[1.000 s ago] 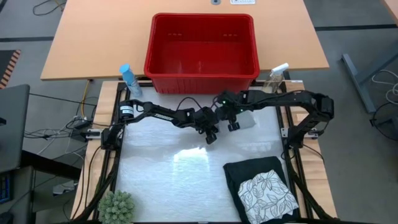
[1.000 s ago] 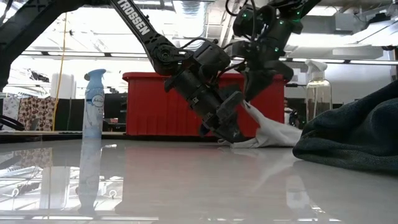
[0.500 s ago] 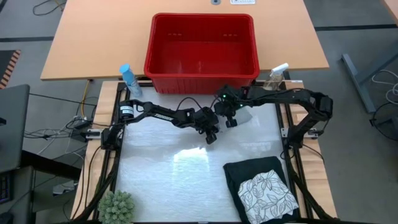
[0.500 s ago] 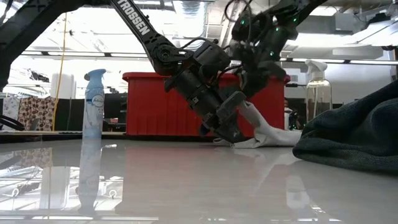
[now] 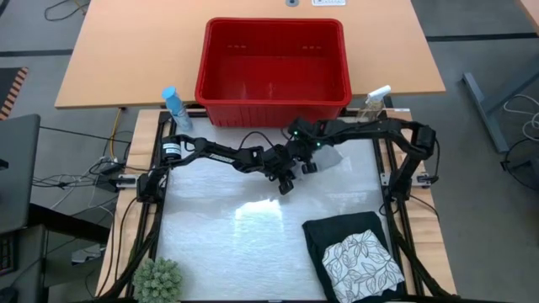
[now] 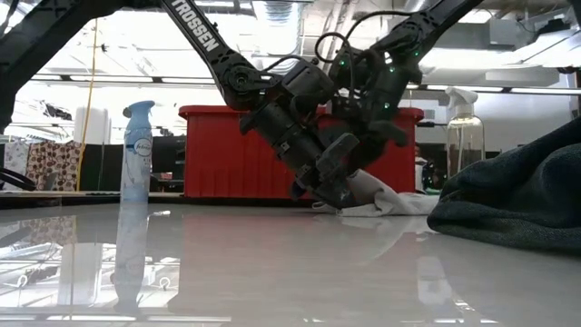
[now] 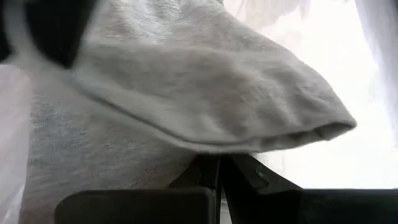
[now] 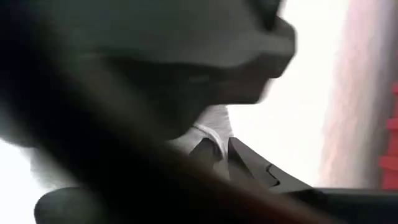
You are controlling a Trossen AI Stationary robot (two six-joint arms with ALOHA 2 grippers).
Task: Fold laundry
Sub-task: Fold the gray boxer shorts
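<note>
A small grey cloth (image 5: pixel 330 157) lies on the white table near its far edge, in front of the red basket (image 5: pixel 274 63). My left gripper (image 5: pixel 286 183) is shut, slanting down at the cloth's left end (image 6: pixel 349 204). My right gripper (image 5: pixel 307 167) stands close over the cloth beside the left one. Its fingers (image 8: pixel 242 155) show a narrow gap with grey cloth (image 8: pixel 214 127) just beyond the tips. Near the front right, dark jeans (image 5: pixel 337 231) lie folded with a white leaf-print cloth (image 5: pixel 362 263) on top. My left gripper has its shut fingertips (image 7: pixel 219 168) against the cloth's flat lower layer (image 7: pixel 93 162), under a part folded over it (image 7: pixel 199 93). It comes slanting down from the table's left. Whether it pinches or only presses, I cannot tell. My right gripper comes steeply from above; whether its fingers touch the cloth, I cannot tell.
A blue spray can (image 5: pixel 174 108) stands at the far left and a clear spray bottle (image 5: pixel 375 101) at the far right. A green plant (image 5: pixel 158 278) sits at the near left corner. The table's middle and near left are bare white.
My right gripper has gone down and toward the table's left, closing on the left gripper. The cloth's end, which stood drawn up below it, has sunk and now lies folded over the rest. The cloth's left end has stayed in place.
</note>
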